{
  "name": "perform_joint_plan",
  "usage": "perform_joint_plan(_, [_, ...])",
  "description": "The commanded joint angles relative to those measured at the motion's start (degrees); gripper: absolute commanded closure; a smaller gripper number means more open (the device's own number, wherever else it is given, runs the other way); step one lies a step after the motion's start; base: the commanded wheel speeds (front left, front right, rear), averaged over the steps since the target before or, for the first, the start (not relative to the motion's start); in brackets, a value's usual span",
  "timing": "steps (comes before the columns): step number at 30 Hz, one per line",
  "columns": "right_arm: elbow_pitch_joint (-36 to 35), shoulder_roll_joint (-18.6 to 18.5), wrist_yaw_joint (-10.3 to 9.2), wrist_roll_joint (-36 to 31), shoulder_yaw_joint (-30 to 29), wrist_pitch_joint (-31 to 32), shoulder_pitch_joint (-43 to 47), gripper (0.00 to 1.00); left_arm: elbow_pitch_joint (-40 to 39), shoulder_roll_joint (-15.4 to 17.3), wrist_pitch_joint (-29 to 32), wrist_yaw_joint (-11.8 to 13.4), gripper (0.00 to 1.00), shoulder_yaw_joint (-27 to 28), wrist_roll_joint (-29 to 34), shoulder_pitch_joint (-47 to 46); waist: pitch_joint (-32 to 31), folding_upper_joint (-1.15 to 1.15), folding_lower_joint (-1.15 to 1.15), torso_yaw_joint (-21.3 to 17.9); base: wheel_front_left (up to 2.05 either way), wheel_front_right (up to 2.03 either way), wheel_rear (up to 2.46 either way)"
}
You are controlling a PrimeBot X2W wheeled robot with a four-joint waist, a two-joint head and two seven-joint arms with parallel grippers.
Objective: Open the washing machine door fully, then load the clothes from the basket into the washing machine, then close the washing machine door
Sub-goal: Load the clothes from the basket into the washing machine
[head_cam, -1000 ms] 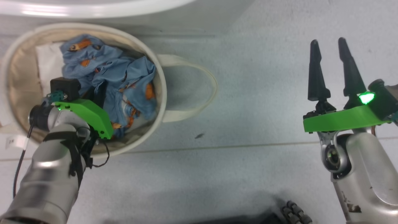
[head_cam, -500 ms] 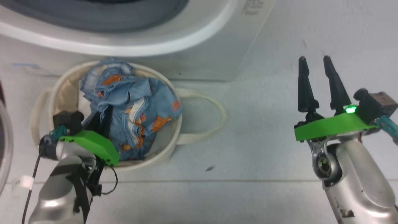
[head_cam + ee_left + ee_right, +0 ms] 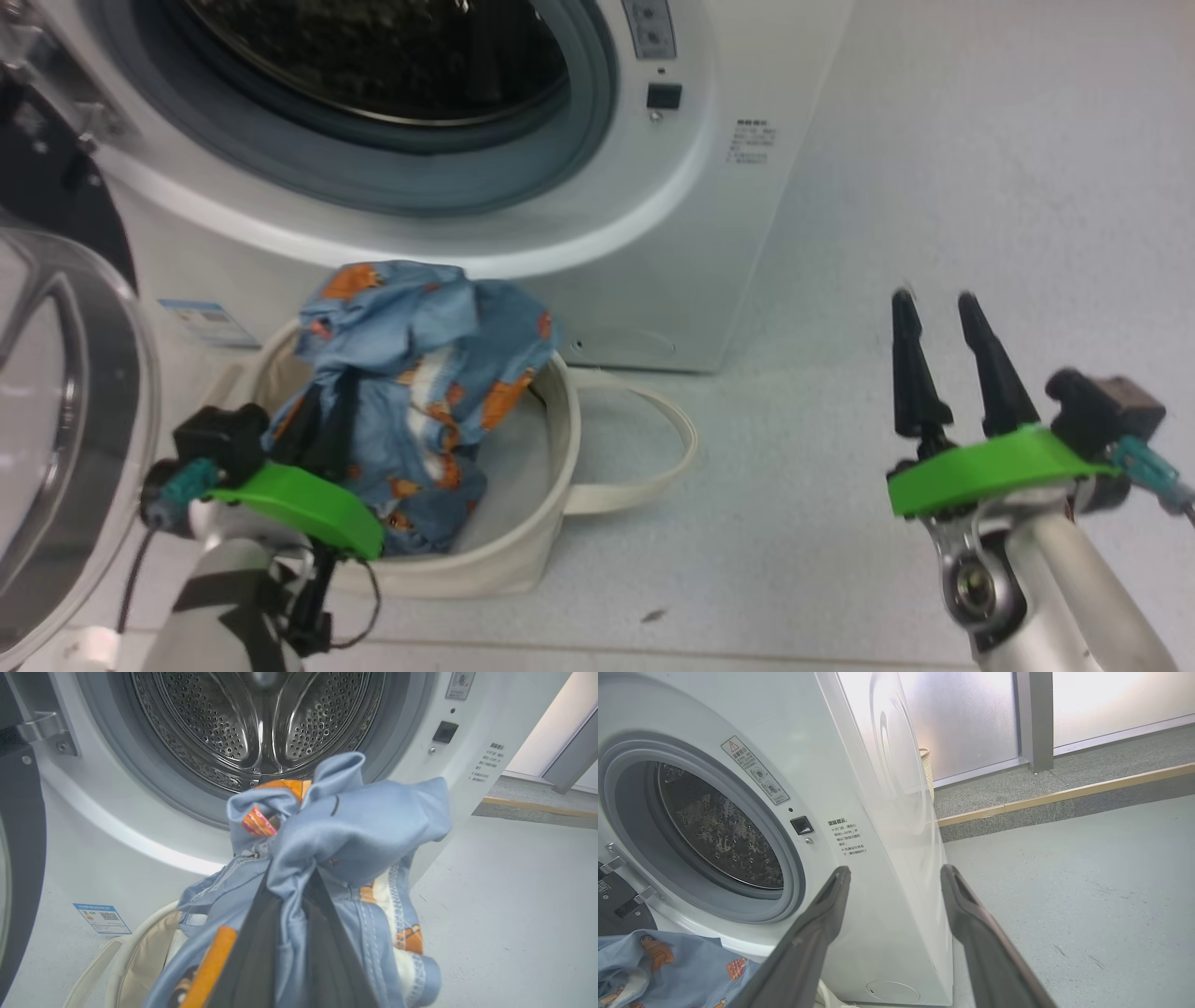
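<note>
Pinching the clothes (image 3: 420,373), which hung half out of the basket (image 3: 560,439), the left jaws gripped one fold; the right jaws stood wide. Trailing fabric might snag the rim or slip free.

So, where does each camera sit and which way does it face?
Head view: on the head, facing forward and down at the washing machine, its open door and the basket; left gripper shut on the clothes, right gripper open.
Left wrist view: on that wrist, facing into the steel drum; its fingers pinch the clothes.
Right wrist view: on that wrist, facing the machine's front and side; its fingers stand apart.
Shared: all three show the steel drum and the clothes.
</note>
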Motion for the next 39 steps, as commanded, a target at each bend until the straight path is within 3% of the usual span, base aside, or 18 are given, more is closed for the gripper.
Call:
perform_joint_plan(1, [-1.24, -0.39, 0.42, 0.53, 0.67, -0.70, 0.97, 0.00, -2.71, 0.76, -0.67, -0.17, 1.00, 1.92, 0.69, -0.66, -2.09, 0.00, 0.01, 1.05, 0.00, 0.00, 0.00])
perform_joint_plan(9, [-1.14, -1.76, 0.42, 1.55, 0.03, -0.70, 3.89, 0.00, -8.99, -1.58, -0.67, 0.14, 1.00, 1.93, 3.70, 1.46, -7.02, 0.00, 0.01, 1.75, 0.00, 0.00, 0.00])
perform_joint_plan(20, [-0.99, -2.16, 0.42, 2.10, 0.29, -0.70, 5.00, 0.00, -10.55, -2.10, -0.68, 0.18, 1.00, 2.43, 4.04, -0.24, -7.10, 0.00, 0.01, 1.62, 0.00, 0.00, 0.00])
perform_joint_plan(26, [-0.99, -2.42, 0.42, 2.01, 0.51, -0.70, 4.72, 0.00, -7.03, -2.39, -0.68, 0.32, 1.00, 3.18, 3.82, -4.90, -6.49, 0.00, 0.01, 1.27, 0.00, 0.00, 0.00])
perform_joint_plan(39, [-2.24, -4.16, 0.42, 0.74, 0.21, -0.70, 2.52, 0.00, 10.10, -0.05, -0.68, 0.41, 1.00, 5.00, 4.19, -21.63, 0.54, 0.00, 0.01, -2.45, 0.00, 0.00, 0.00])
